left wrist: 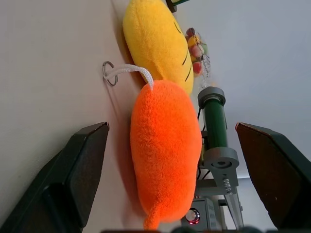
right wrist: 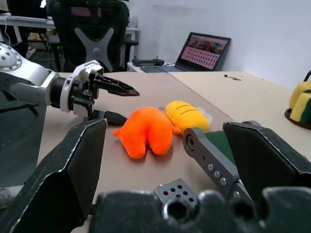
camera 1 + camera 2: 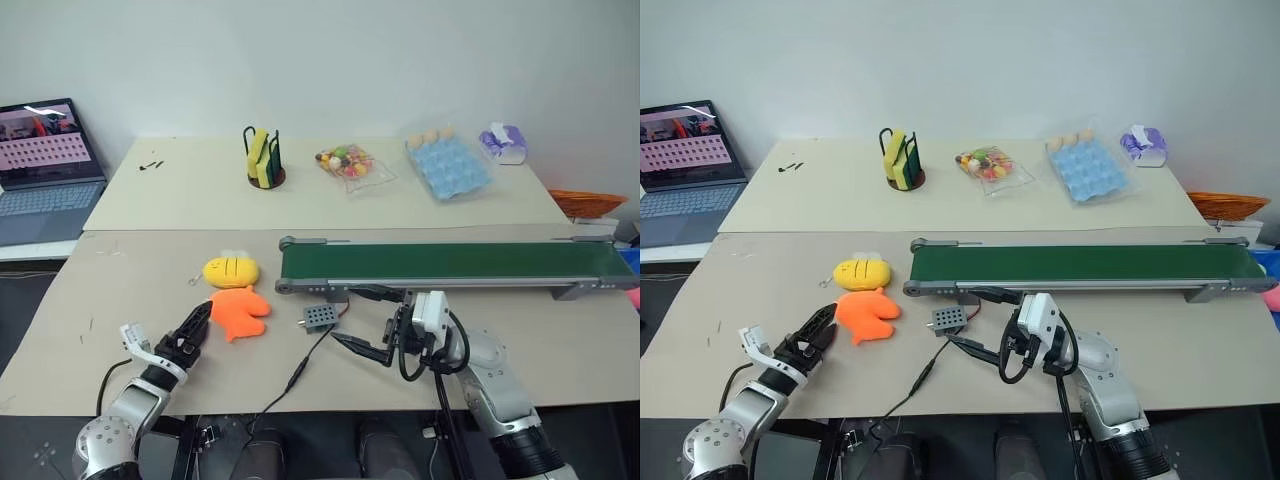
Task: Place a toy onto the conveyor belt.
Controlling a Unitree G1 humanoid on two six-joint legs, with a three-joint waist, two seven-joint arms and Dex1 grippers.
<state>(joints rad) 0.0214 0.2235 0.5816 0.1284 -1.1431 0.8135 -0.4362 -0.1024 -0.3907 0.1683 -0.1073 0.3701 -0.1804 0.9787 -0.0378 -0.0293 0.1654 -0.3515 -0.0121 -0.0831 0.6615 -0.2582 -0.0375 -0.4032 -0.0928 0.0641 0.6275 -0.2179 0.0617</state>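
The toy (image 3: 240,312), a flat orange plush fish, lies on the brown table just in front of a yellow bee plush (image 3: 232,270). Both sit left of the conveyor belt (image 3: 450,264), a long dark-green belt in a grey frame. My left gripper (image 3: 200,323) is low over the table at the fish's left edge, pointing at it, open. In the left wrist view the fish (image 1: 165,155) lies between the spread fingers, a little ahead of them. My right gripper (image 3: 352,320) hangs open and empty in front of the belt's left end, pointing left toward the fish (image 2: 146,131).
A small grey box (image 3: 320,317) with a cable lies between the fish and my right gripper. On the far table stand a sponge holder (image 3: 263,160), a candy bag (image 3: 350,162), a blue egg tray (image 3: 447,165) and a tissue pack (image 3: 503,143); a laptop stands on a separate desk to its left.
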